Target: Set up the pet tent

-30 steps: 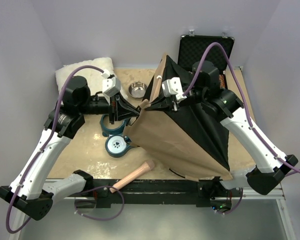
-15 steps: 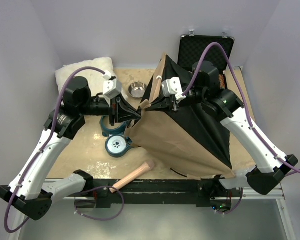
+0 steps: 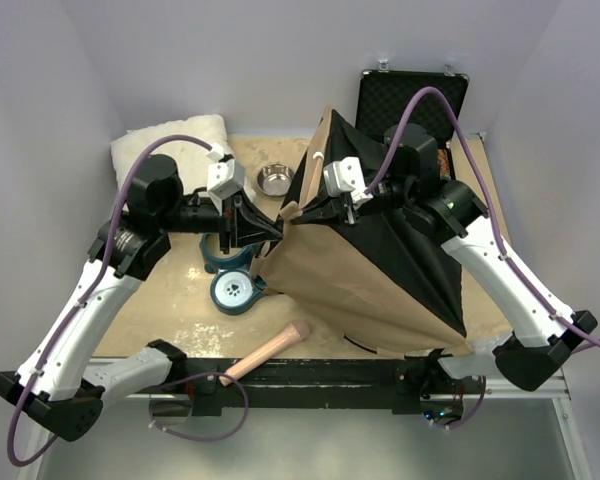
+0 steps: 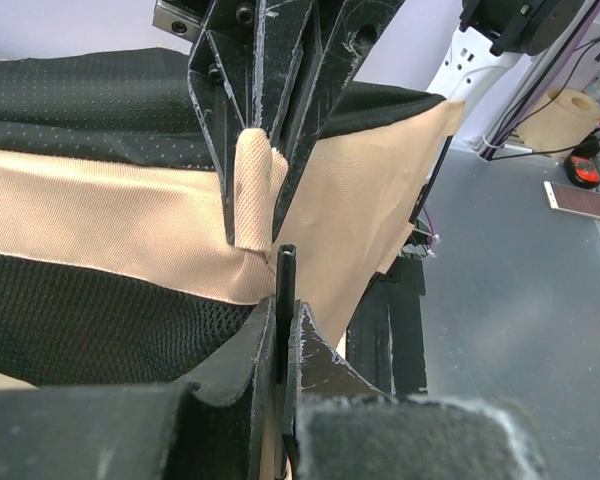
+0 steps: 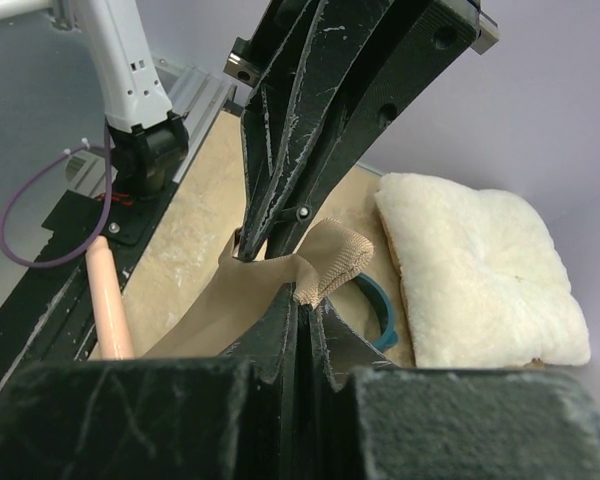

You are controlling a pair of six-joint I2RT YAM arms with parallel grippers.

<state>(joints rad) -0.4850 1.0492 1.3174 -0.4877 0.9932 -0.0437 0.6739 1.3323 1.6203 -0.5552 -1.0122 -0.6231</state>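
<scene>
The top camera looks down from above and behind the arms (image 3: 90, 300) over the whole tabletop (image 3: 170, 300). The left wrist camera sits close behind the left pincer (image 4: 284, 295), facing the right pincer (image 4: 255, 230); the right wrist camera mirrors it. All three share the pet tent (image 3: 350, 270) corner between them

The sandy-beige counter (image 3: 170, 300) carries a fluffy white pillow (image 3: 170, 140) at its far-left corner and a small round metal bowl (image 3: 273, 180) near the far edge. A teal round dish with a white paw-print face (image 3: 236, 290) sits left of centre, a pale wooden handle (image 3: 270, 350) lies by the near edge, and the tan-brown fabric pet tent (image 3: 370, 280) covers the right half.
</scene>
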